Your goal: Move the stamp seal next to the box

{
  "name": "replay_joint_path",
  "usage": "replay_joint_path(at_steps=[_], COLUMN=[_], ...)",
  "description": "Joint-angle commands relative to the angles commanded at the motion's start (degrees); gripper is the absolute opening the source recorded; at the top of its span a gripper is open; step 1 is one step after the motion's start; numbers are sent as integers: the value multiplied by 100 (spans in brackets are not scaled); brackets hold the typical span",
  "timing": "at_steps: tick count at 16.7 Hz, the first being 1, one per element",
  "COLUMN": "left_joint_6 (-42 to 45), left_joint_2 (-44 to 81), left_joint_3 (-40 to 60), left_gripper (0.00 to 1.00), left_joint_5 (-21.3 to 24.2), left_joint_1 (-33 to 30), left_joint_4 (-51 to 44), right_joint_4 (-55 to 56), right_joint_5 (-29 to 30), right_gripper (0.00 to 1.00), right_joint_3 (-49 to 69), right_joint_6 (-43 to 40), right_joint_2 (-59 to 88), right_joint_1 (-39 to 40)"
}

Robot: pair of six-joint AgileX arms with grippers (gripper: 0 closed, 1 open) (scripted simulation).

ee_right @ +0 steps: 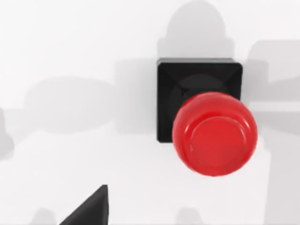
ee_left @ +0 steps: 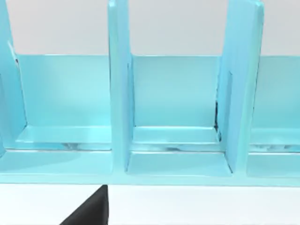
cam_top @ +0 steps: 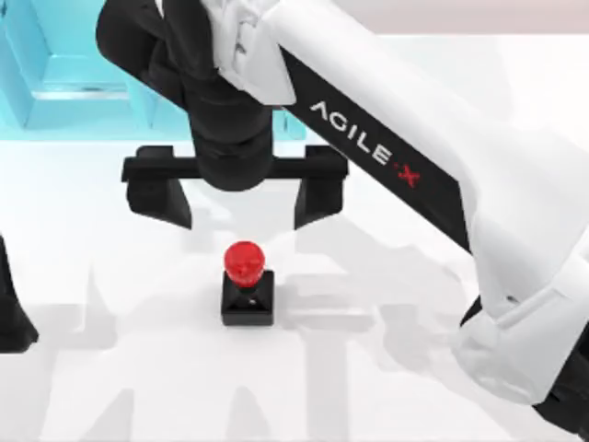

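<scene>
The stamp seal [cam_top: 247, 281] stands upright on the white table, a glossy red knob on a black square base; the right wrist view looks down on the stamp seal [ee_right: 206, 117] from above. My right gripper [cam_top: 241, 216] hangs open just behind it toward the box, nothing between its fingers, and one black fingertip [ee_right: 89, 211] shows in the wrist view. The light blue box [cam_top: 55, 83] sits at the table's far left corner, well apart from the stamp. My left arm [cam_top: 11, 318] is parked at the left edge.
The left wrist view faces the box [ee_left: 173, 93], whose upright dividers split it into open compartments, with one black fingertip [ee_left: 91, 208] low in the picture. My right arm's white link [cam_top: 433, 175] crosses from the lower right toward the middle, above the table.
</scene>
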Motion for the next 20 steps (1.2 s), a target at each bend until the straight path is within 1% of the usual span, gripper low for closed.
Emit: replay_joint_path(at_steps=[8, 11, 14, 20], left_joint_6=[0, 0, 0, 0], left_joint_2=[0, 0, 0, 0], left_joint_3=[0, 0, 0, 0], left_gripper=[100, 100, 100, 100], left_joint_5=[0, 0, 0, 0], left_joint_1=[0, 0, 0, 0], left_joint_4=[0, 0, 0, 0], right_joint_4=[-95, 85, 663, 2403], right_joint_5=[-35, -40, -47, -56], right_gripper=[100, 100, 100, 100], right_joint_3=[120, -93, -842, -3213], right_joint_6=[61, 46, 19, -7], right_joint_2=[154, 109, -71, -651], right_joint_1=[-14, -11, -26, -54])
